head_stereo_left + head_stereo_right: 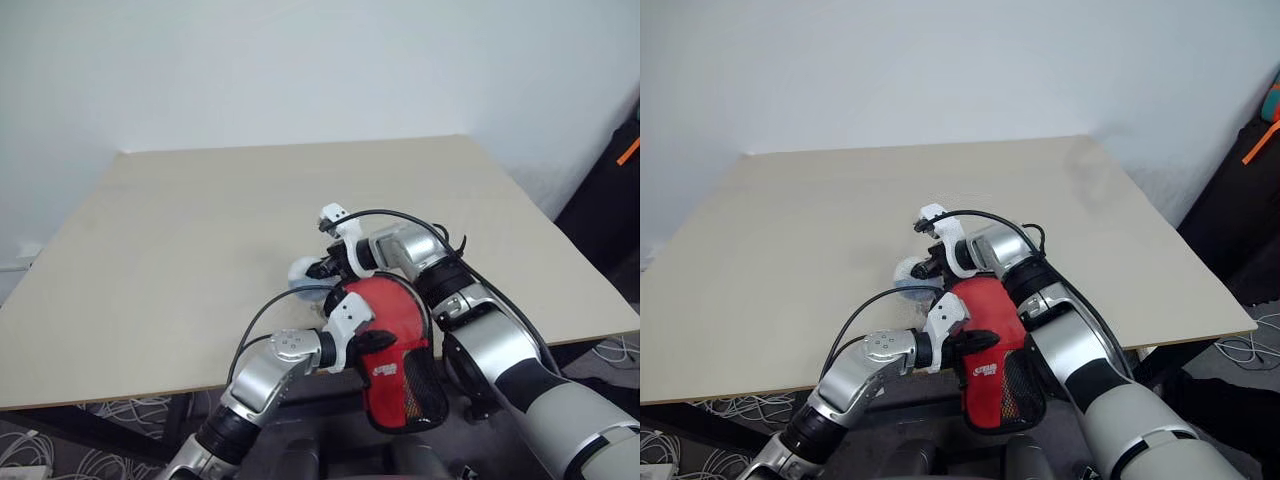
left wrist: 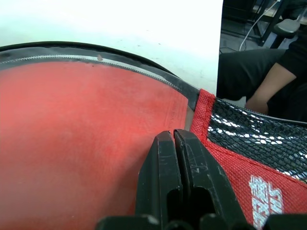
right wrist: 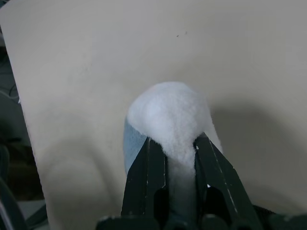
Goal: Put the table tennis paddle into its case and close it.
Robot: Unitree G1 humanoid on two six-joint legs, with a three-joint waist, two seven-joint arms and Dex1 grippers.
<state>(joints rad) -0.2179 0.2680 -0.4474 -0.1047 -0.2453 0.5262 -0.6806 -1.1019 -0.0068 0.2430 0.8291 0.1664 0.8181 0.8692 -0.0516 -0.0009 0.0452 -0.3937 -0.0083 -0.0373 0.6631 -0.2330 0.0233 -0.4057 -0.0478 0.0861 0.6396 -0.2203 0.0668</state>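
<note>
The case, red with a black mesh panel and a zip edge, hangs over the table's front edge between my arms. My left gripper is shut on it. In the left wrist view its shut fingertips lie on the seam between the red face and the mesh. My right gripper is low over the table, just beyond the case. It is shut on a small soft whitish ball with a pale blue part. The table tennis paddle is hidden, and I cannot tell whether it lies inside the case.
The light wooden tabletop stretches wide and bare to the wall behind. Cables lie on the floor under the front left edge. Dark equipment with an orange strap stands at the right. A seated person's arm shows past the case.
</note>
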